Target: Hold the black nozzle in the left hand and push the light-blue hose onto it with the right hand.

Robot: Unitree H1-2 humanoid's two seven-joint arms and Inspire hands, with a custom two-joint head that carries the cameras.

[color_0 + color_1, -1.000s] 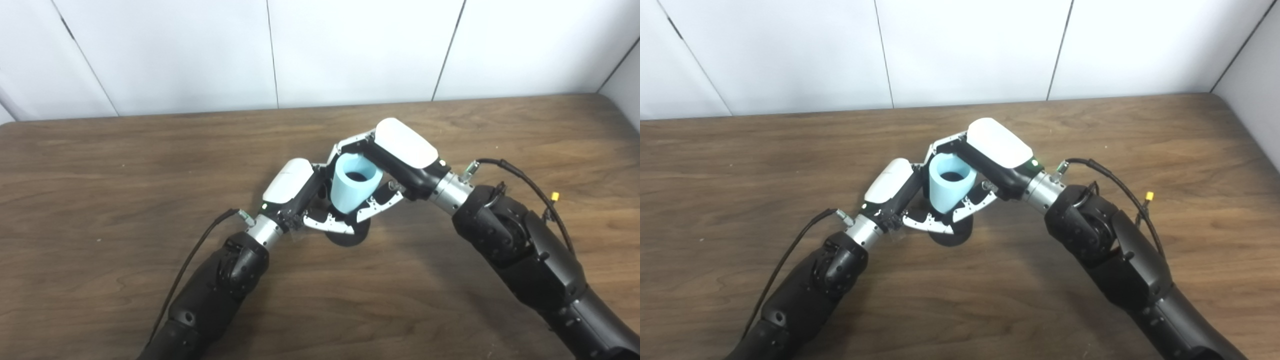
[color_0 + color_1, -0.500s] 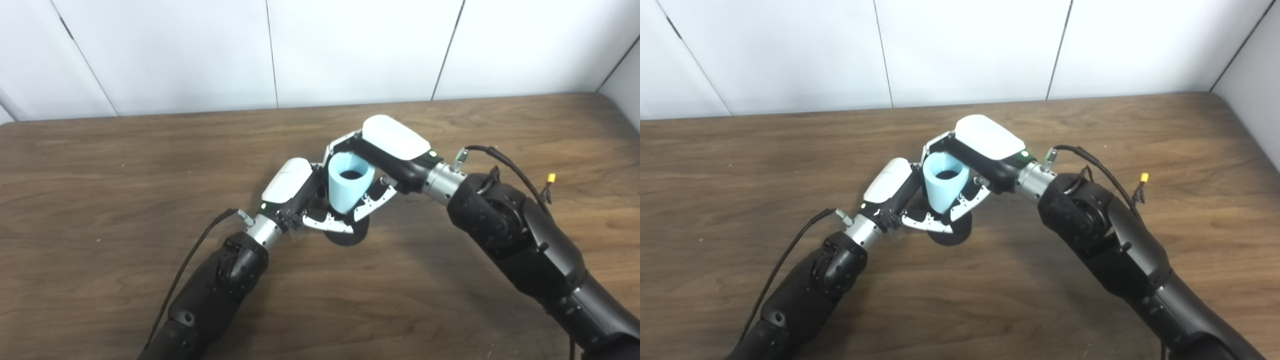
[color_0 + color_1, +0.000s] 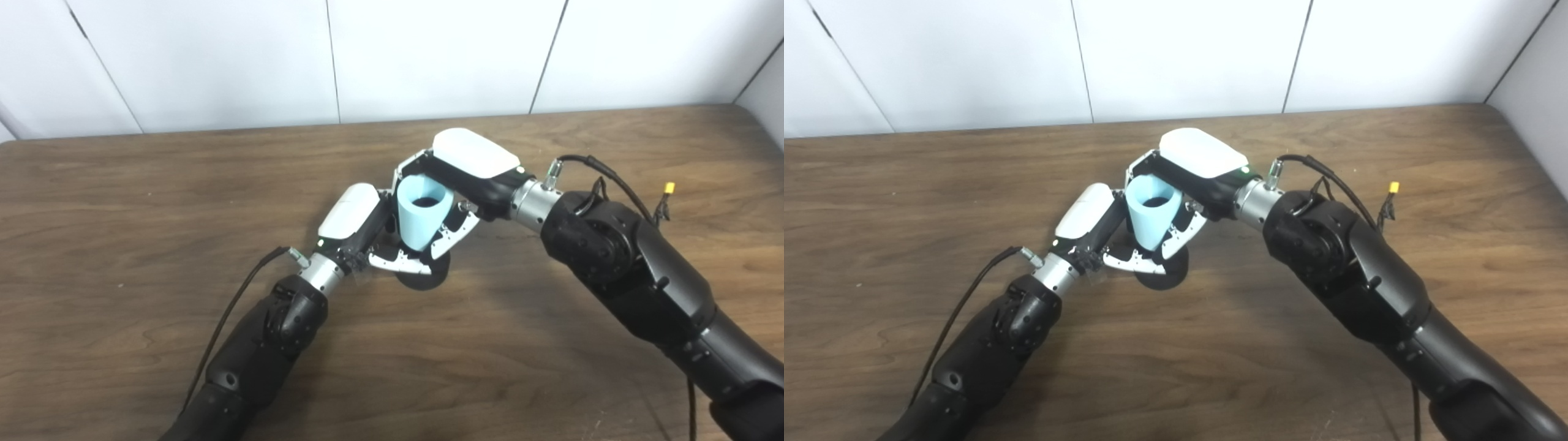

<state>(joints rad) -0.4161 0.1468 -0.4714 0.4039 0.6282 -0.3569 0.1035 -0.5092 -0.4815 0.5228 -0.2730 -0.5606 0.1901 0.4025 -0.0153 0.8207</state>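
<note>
At frame centre the right hand (image 3: 456, 184) grips the hose (image 3: 421, 212) upright, axis near vertical, directly above the nozzle (image 3: 422, 278) clasped by the left hand (image 3: 367, 236) on the tabletop (image 3: 122, 202).

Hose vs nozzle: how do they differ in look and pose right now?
The light-blue hose is a pale, tapered tube standing upright with its open end up; the black nozzle is dark, and only a rounded part shows low by the table. The hose sits in the right hand, the nozzle under the left hand. Both meet between the hands.
</note>
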